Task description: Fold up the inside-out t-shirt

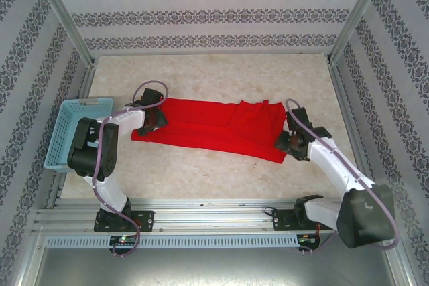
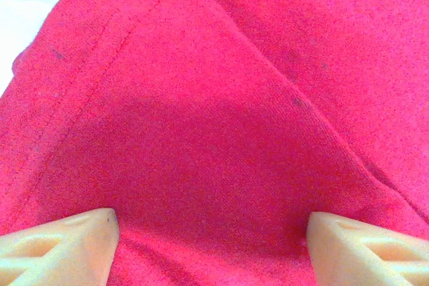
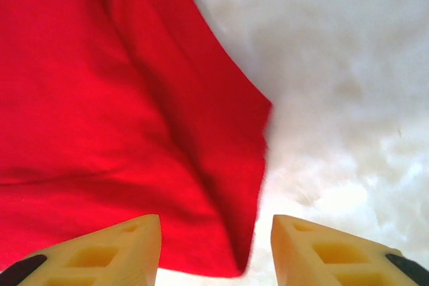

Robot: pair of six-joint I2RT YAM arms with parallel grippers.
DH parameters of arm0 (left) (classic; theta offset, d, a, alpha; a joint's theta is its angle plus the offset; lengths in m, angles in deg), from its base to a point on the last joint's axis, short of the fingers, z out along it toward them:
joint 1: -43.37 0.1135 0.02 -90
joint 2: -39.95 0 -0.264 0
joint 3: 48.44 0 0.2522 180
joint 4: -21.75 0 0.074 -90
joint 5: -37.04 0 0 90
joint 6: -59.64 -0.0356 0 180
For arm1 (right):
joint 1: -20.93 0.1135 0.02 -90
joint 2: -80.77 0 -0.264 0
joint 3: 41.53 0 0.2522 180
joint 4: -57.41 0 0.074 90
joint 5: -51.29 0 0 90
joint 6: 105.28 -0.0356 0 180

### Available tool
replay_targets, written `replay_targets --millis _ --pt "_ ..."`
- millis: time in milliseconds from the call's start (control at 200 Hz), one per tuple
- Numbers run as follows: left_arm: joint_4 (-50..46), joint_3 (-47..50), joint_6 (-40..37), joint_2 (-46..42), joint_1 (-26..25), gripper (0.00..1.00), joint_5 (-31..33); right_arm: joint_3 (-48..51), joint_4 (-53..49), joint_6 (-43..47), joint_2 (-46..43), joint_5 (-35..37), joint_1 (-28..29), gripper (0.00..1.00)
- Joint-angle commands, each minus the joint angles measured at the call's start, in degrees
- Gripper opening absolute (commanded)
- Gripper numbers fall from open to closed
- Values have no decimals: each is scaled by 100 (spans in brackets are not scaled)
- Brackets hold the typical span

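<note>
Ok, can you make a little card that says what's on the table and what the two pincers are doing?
shirt: red, lying stretched out across the table
basket: light blue, at the table's left edge, apart from the shirt
left pincer: open, low over the shirt's left end
right pincer: open, over the shirt's right edge, with bare table beside it
held: nothing looks gripped

You see a bright red soft cloth t-shirt, matt, with a fine knitted grain and stitched hem. It lies on a pale, smooth, stone-patterned tabletop. The light blue plastic mesh basket looks faintly glossy, and the silver metal frame rails look brushed.
</note>
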State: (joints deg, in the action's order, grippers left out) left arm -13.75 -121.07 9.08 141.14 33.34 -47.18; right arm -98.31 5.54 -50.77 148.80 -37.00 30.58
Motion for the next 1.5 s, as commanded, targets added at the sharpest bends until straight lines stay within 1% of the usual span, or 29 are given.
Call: replay_targets --millis 0,50,135,245,395,540,729,769,879,959,1144,1214,1349,1494 --pt "-515 -185 -64 -204 18 75 -24 -644 281 320 607 15 59 49" --pt "-542 -228 -89 -198 20 75 -33 -929 400 343 1045 -83 80 49" --pt "-540 -271 -97 -155 22 75 -41 -1395 476 374 1836 19 142 48" --pt "-508 -275 -75 -101 16 75 -86 -1832 565 359 2631 -21 120 47" --pt "-470 -242 -68 -49 21 75 -91 -2106 663 337 3173 -130 152 47" --pt "-411 -215 -59 5 21 75 -112 -2306 522 299 3578 -22 186 47" --pt "-389 -205 -48 55 21 75 -103 -2250 578 302 3612 -126 264 32" --pt "-393 -204 -40 58 20 75 -89 -2245 555 301 3605 -136 265 27" --pt "-381 -190 -31 50 17 75 -82 -2180 461 303 3481 6 270 8" --pt "-395 -199 -28 55 23 75 -47 -2075 393 338 3222 150 291 1" --pt "-419 -207 -33 133 18 75 18 -1720 210 357 2361 384 443 0" --pt "-395 -181 -27 145 18 75 20 -1632 177 355 2166 390 485 0" --pt "-366 -159 2 167 24 75 -2 -1435 183 305 2117 360 514 0" --pt "-374 -126 -6 134 19 75 18 -1244 273 213 2279 442 447 0"
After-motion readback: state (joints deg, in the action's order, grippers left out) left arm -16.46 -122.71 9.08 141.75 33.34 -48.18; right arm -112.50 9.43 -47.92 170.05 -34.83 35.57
